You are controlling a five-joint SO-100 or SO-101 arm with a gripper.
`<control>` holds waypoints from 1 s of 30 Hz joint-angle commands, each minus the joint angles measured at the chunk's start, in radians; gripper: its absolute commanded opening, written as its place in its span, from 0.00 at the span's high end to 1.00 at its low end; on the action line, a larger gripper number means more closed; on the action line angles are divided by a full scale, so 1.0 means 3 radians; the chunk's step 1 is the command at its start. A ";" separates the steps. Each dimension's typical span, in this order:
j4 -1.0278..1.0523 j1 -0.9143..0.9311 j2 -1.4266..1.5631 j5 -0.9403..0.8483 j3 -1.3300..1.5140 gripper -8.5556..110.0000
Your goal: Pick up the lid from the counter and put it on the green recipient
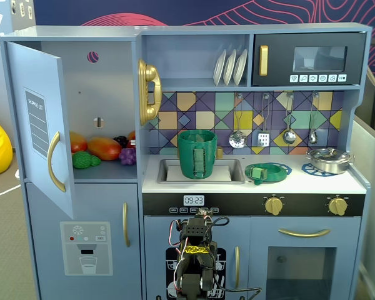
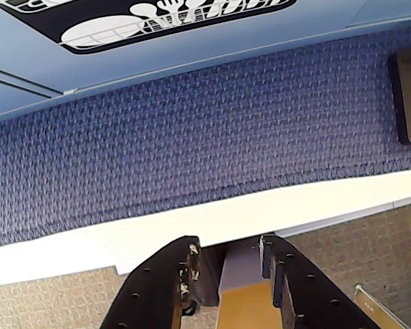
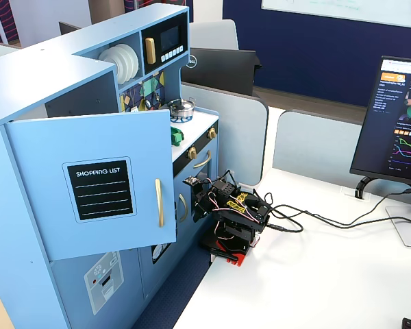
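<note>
The lid (image 1: 267, 172) is a flat green disc lying on the white counter (image 1: 237, 185), to the right of the sink in this fixed view. In the sink stands the green recipient (image 1: 197, 154), a tall dark green pot with a ribbed handle facing front. From the side, in a fixed view, only a bit of the lid (image 3: 177, 136) shows and the pot is hidden behind the open door. My arm (image 1: 197, 259) sits folded low in front of the kitchen, far below both. The wrist view shows my gripper (image 2: 229, 241) open and empty, aimed down at carpet and the table edge.
A silver pan (image 1: 329, 160) rests on the blue burner at the counter's right. The fridge door (image 1: 40, 125) hangs open at the left, toy food on its shelf. Utensils (image 1: 262, 122) hang above the counter. A monitor (image 3: 397, 116) and cables lie on the white table (image 3: 315, 274).
</note>
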 commanded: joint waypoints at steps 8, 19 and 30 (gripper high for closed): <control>0.0588 -0.0010 -0.0015 0.0112 -0.0010 0.93; -0.0276 0.0179 -0.0026 0.0107 -0.0041 0.93; -0.2950 0.0598 -0.0757 -0.0757 -0.1064 0.89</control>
